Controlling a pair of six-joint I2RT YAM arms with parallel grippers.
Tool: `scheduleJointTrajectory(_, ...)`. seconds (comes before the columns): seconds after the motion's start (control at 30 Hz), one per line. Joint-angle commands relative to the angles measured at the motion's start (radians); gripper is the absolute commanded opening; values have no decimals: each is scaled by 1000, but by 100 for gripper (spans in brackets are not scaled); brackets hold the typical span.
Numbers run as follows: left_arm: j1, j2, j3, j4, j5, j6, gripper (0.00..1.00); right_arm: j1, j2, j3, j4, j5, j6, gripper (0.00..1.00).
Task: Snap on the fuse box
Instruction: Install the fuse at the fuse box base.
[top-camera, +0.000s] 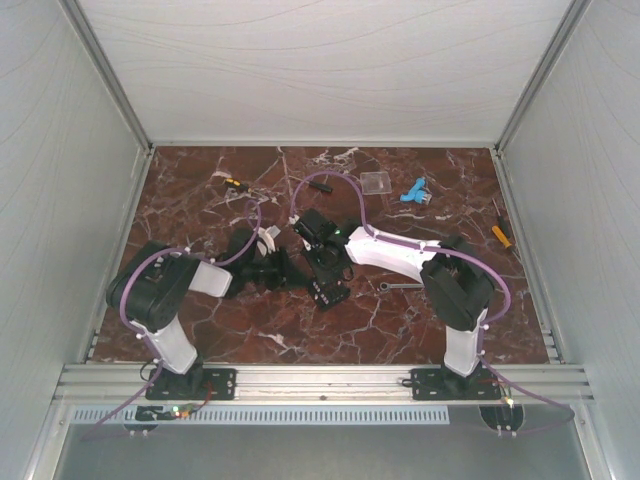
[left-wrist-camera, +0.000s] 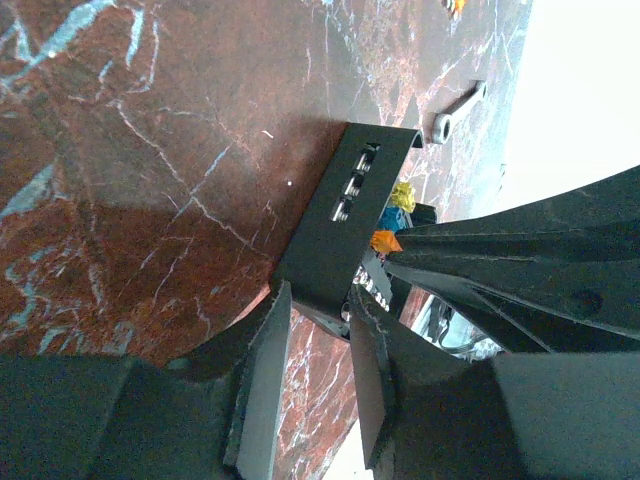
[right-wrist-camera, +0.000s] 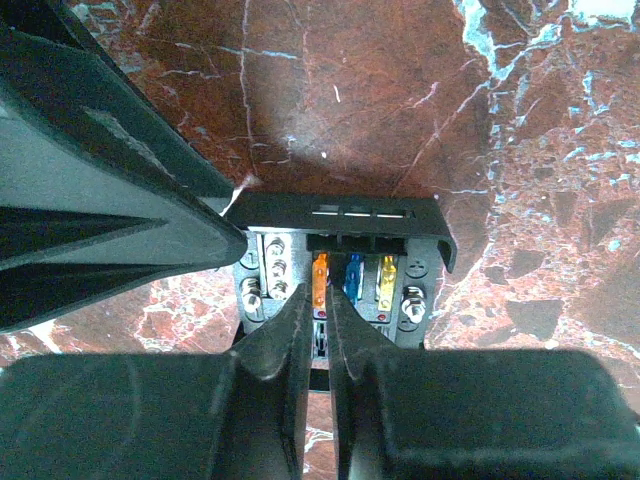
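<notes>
The fuse box lies on the marble table between both arms. It is a small black box with orange, blue and yellow fuses and metal screws on its face, and a black slotted piece runs across its far end. In the left wrist view my left gripper has the near end of the box wedged between its fingertips. My right gripper is over the box's face with its jaws almost together, tips beside the orange fuse. From above, the left gripper and right gripper meet at the box.
A small wrench lies just right of the box, also visible as the wrench beyond the box. At the back are a clear plastic plate, a blue part, a black tool and screwdrivers.
</notes>
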Motion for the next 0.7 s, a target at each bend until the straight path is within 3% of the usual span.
scheduleJointTrajectory(0.0,-3,10,-8,58,21,-4,30,-4,17,31,-25,15,11,5)
scheduleJointTrajectory(0.07,-3,8,-11,58,18,-5,30,-5,18,25,-27,16,11,0)
scheduleJointTrajectory(0.67,-7,15,-18,54,13,-22,28,-43,17,-189,35,20,-5,0)
